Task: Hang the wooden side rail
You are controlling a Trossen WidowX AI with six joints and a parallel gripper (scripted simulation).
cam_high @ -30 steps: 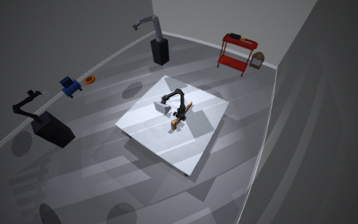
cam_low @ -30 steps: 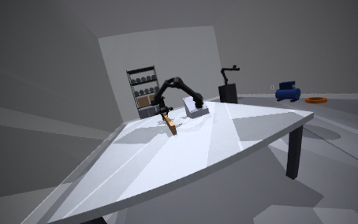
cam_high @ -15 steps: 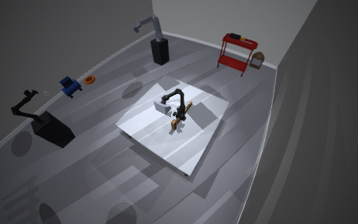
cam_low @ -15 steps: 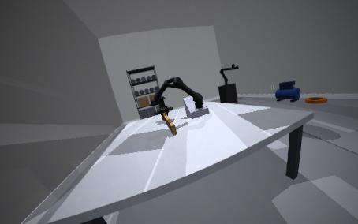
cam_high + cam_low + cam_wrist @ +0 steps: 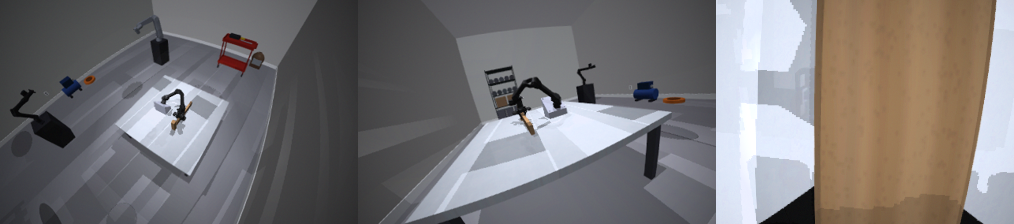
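We see the gripper (image 5: 180,114) (image 5: 521,110) (image 5: 877,184) clamped on the rail (image 5: 173,125) (image 5: 530,127) (image 5: 901,100), inward from all edges of the table (image 5: 154,143) (image 5: 594,136) (image 5: 731,200). We judge this the carrying step; next, we must align hooks with pins.

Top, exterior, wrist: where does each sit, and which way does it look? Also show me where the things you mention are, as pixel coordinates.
Top: high above the table (image 5: 150,136) (image 5: 594,138) (image 5: 776,130), looking obliquely down; whole arm (image 5: 181,98) (image 5: 531,83) visible.
Exterior: just off a table edge, looking across toward the rack (image 5: 499,70); arm visible.
Wrist: on the gripper (image 5: 178,118) (image 5: 523,113), facing the rail (image 5: 173,125) (image 5: 528,125) (image 5: 901,100) close up; dark corners, probably fingers.
All three share rail and table.
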